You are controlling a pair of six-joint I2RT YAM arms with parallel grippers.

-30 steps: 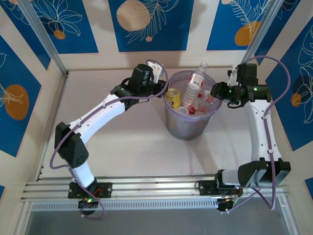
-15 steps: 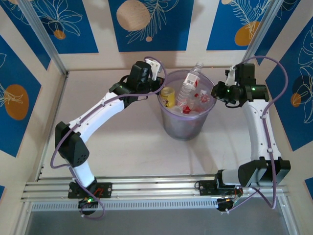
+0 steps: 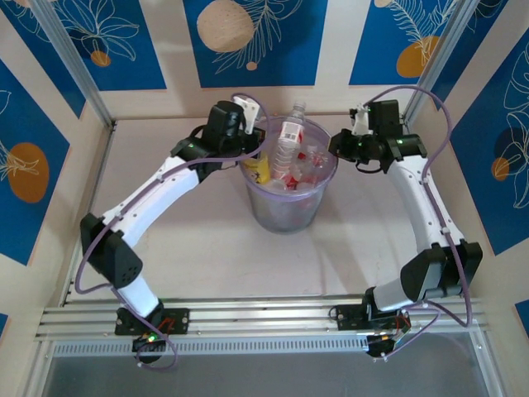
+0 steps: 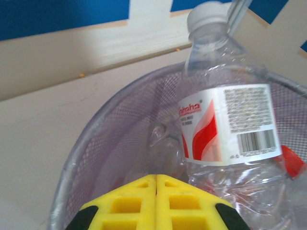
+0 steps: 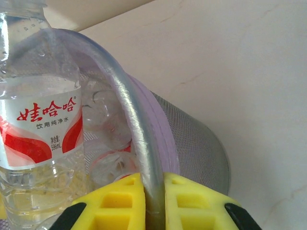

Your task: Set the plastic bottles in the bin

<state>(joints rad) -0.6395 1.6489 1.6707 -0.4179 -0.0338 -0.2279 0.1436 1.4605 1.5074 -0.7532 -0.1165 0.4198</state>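
Bottles (image 3: 302, 165) sat heaped inside the bin (image 3: 285, 213), which stood a little above the middle of the top view on the pale table (image 3: 182, 248). One tall bottle (image 3: 289, 136) rose out of the heap. Its long axis was close to upright with a slight lean, and its white cap pointed toward the upper edge of the frame, clear of the rim. A yellow can (image 3: 259, 169) lay against the inner wall on the picture's left side; which way it pointed could not be told. The other bottles were a jumble of clear plastic and red labels, too tangled to give a direction.

The right gripper (image 5: 153, 184) was at the bin's rim on the picture's right side, its yellow fingers clamped on that rim. In the right wrist view the rim curved down from the upper left and passed between them. The tall bottle stood just inside the rim at the left of that view, its red and white label facing the lens.

The left gripper (image 4: 156, 178) was at the opposite side of the rim. Its fingers were pressed flat together with nothing seen between them, and their tips lay over the mesh wall at the bottom of the left wrist view. The tall bottle filled the upper right of that view, cap uppermost
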